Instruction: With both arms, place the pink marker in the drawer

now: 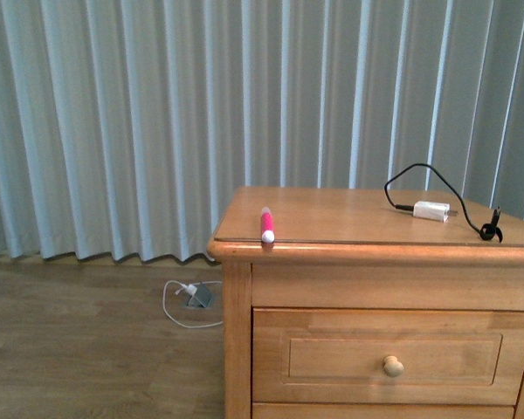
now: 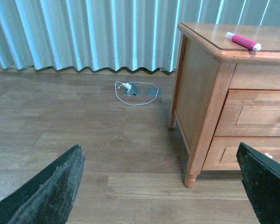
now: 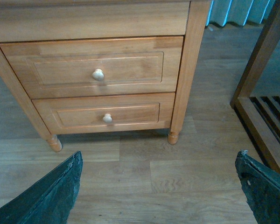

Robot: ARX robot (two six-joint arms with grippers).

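Step 1 pending: drawer was shut, pink marker lay mid-frame, left gripper & right gripper gaped empty; nxt needed knob pull.

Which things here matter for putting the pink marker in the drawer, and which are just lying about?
For the job: pink marker, on the cabinet top near its front edge; upper drawer, shut.

Just lying about: white charger plug and its black cable on the cabinet top; white cord on the floor; lower drawer.
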